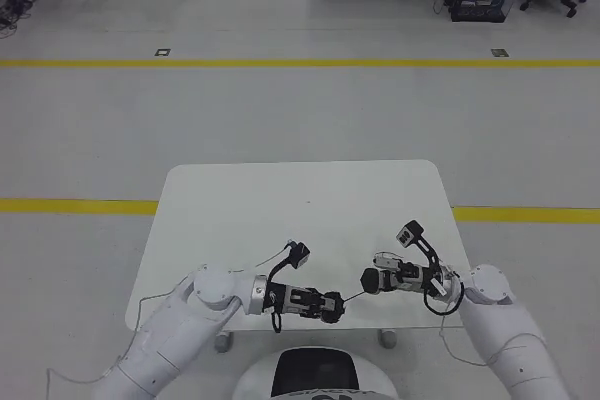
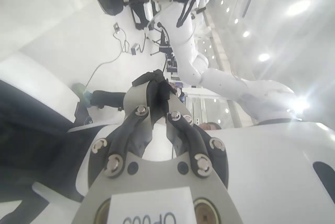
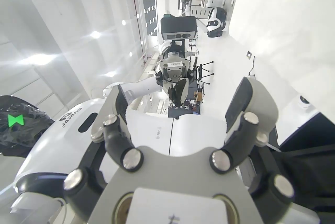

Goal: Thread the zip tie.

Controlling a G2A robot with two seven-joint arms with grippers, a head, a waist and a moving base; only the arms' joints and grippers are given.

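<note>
The zip tie (image 1: 353,294) is a thin dark strip running between my two grippers above the table's near edge. My left gripper (image 1: 336,304) is shut on one end of it, with the black pads pressed together (image 2: 158,83). The free end of the tie points toward my right gripper (image 1: 368,281), which stands open a short way off, its fingers wide apart (image 3: 180,102). The right wrist view looks straight at the left gripper (image 3: 176,94). I cannot tell whether the tie's tip touches the right gripper.
The white table (image 1: 300,200) extends away from both grippers, which hover by its near edge. Yellow tape lines (image 1: 70,206) cross the grey floor around it.
</note>
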